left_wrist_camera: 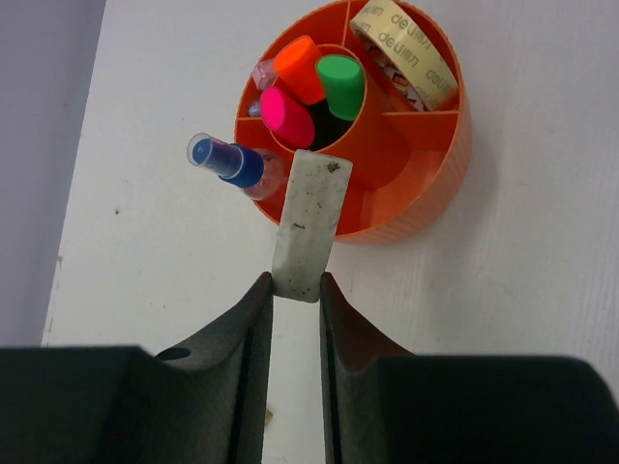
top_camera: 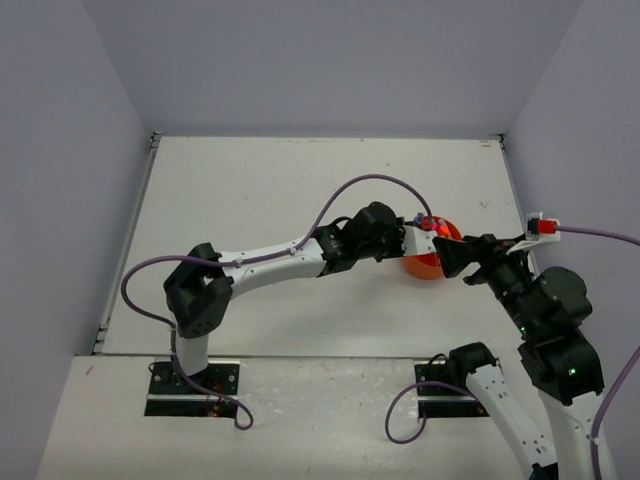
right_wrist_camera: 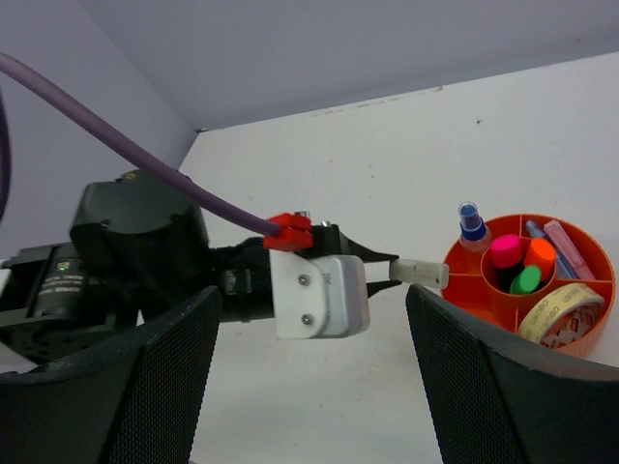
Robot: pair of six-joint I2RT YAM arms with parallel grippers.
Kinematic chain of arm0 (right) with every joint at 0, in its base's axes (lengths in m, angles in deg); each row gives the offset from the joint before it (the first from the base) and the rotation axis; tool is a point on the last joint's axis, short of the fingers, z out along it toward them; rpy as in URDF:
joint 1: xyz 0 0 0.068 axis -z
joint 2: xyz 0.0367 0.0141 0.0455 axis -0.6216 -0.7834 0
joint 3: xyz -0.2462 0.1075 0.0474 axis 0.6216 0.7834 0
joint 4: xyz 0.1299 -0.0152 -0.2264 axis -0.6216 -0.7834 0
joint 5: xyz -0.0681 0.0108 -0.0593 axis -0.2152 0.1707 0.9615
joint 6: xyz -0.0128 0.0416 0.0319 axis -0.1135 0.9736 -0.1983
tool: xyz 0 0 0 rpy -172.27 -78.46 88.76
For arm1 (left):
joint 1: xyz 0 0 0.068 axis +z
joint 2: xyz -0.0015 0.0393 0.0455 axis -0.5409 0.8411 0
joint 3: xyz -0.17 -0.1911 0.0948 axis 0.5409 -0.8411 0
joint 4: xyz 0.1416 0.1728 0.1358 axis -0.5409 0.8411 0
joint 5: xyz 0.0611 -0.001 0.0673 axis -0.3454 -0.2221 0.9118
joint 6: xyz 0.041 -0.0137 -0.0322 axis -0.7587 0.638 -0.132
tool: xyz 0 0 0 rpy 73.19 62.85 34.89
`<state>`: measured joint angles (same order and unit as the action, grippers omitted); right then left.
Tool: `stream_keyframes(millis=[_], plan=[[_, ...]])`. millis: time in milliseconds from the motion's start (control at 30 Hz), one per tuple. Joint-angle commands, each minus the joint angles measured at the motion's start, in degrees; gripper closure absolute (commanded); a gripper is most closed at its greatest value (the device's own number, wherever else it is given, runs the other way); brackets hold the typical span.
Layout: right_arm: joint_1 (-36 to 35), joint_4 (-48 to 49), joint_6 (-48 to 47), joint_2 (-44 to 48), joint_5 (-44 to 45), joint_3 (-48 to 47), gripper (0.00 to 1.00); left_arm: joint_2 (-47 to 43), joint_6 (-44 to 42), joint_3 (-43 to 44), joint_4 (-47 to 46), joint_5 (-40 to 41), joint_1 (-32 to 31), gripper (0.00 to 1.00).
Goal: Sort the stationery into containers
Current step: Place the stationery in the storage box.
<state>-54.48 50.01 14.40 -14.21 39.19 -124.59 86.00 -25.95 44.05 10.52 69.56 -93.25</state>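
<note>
Where the left arm stretches rightward over the counter (top_camera: 250,190), the left claw (left_wrist_camera: 295,282) is closed to a narrow gap on one end of a pale flat block (left_wrist_camera: 311,213) and grips nothing else. The block's long axis runs straight out of the claw toward the right. Its free end lies over the left rim of the orange pot (left_wrist_camera: 430,193), close against the central cup. That cup holds three highlighters (left_wrist_camera: 324,92) with orange, green and pink ends. A small blue-topped bottle (left_wrist_camera: 227,159) leans out just beside the block, and a tape roll (left_wrist_camera: 406,48) fills another compartment. These crowd the drop, so the bare compartment under the block's tip seems the likely target. Just right of the pot, the right claw (top_camera: 452,258) is spread wide and empty; it does not touch the pot.
</note>
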Motion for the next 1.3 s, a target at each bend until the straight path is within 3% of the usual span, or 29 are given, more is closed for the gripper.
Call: stream_keyframes(millis=[0, 367, 900, 1267], plan=[[0.1, -1.8, 0.4, 1.3, 1.7, -2.7, 0.20, 2.6, -9.4, 2.5, -5.8, 0.8, -0.1, 1.00], [0.1, -3.7, 0.4, 3.6, 3.8, -3.1, 0.19, 9.4, -13.1, 7.4, -6.2, -4.1, -0.1, 1.00], [0.1, -4.0, 0.0, 3.5, 4.4, -2.9, 0.18, 11.1, -13.4, 8.2, -2.8, -6.9, -0.1, 0.91], [0.1, -4.0, -0.2, 3.0, 4.4, -2.9, 0.17, 11.0, -12.8, 7.5, -4.0, -6.7, -0.1, 0.63]])
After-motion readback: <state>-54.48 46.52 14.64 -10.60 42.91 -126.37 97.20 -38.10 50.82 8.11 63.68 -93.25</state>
